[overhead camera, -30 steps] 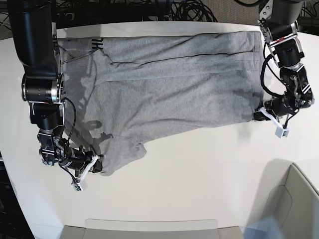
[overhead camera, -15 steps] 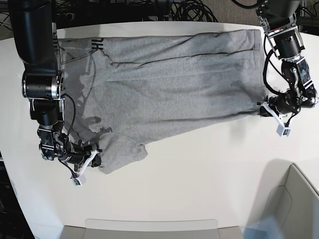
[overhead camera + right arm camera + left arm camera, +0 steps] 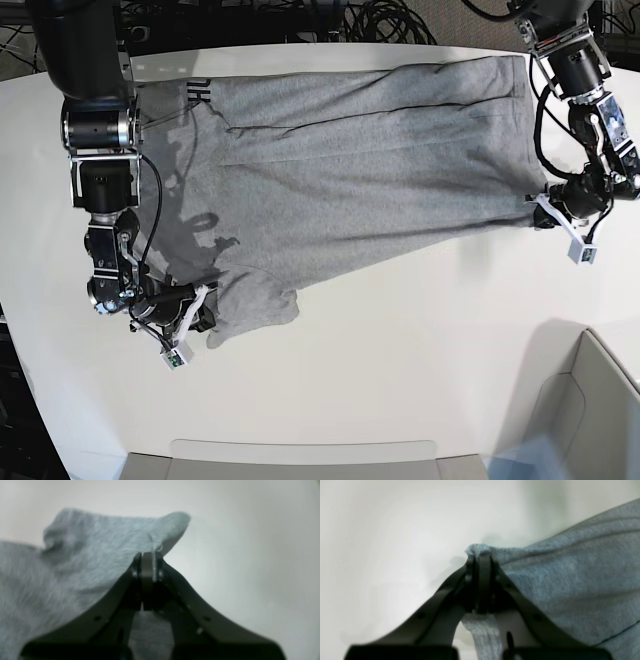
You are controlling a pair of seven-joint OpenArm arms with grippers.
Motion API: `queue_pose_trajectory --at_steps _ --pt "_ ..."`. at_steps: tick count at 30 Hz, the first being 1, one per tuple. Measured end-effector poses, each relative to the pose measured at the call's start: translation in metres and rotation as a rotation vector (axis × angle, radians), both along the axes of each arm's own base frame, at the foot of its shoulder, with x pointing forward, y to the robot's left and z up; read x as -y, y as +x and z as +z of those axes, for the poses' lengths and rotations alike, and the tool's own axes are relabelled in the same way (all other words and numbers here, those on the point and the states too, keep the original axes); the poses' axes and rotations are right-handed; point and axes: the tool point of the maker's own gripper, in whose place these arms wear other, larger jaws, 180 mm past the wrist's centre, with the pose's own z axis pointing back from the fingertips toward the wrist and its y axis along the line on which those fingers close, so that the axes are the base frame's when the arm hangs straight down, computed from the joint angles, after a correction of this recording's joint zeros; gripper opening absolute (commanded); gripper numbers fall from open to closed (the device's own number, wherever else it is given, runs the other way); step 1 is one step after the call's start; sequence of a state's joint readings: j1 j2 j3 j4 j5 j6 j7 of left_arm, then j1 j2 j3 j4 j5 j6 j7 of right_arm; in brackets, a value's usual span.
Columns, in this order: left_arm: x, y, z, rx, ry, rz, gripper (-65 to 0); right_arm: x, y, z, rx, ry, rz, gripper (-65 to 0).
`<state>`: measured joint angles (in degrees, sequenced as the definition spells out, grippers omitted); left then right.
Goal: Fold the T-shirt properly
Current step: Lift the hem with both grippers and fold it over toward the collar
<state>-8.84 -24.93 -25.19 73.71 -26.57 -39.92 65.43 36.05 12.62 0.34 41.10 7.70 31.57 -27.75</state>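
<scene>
The left gripper (image 3: 481, 557) and the right gripper (image 3: 152, 555) each pinch a bit of the grey T-shirt (image 3: 370, 180). The shirt lies across the white table (image 3: 400, 370), spread from its left side to near its right edge.

T-shirt (image 3: 380, 180): showing heather-grey, mottled with fine lighter flecks; in the left wrist view its shade is leaning blue-grey. Lettering (image 3: 198, 91) near its upper edge is reading black on the grey. Table (image 3: 400, 370): appearing plain white. Arms: right gripper (image 3: 204, 306) and left gripper (image 3: 548, 214) both showing black, with silvery-white parts. Cables (image 3: 388, 22): looking black. Bin (image 3: 600, 415): showing plain grey.
</scene>
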Motion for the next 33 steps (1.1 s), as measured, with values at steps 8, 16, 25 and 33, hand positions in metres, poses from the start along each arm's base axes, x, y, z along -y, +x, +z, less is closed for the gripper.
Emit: queue_pose_trajectory --at_steps 8,16,25,33 --pt "0.003 0.0 0.0 -0.003 -0.003 -0.003 -65.0 -0.011 -0.019 0.033 0.067 -0.027 0.063 -65.0" --pt "0.01 -0.013 0.018 0.026 0.083 -0.056 -65.0 -0.006 -0.051 0.016 0.046 -0.02 0.04 -65.0" --pt "0.024 -0.033 0.004 -0.021 0.066 -0.071 -65.0 0.039 -0.066 0.034 0.08 -0.066 -0.053 -65.0" --pt "0.026 -0.049 0.015 -0.002 0.121 -0.102 -65.0 0.07 -0.091 0.041 0.088 -0.126 -0.108 -65.0"
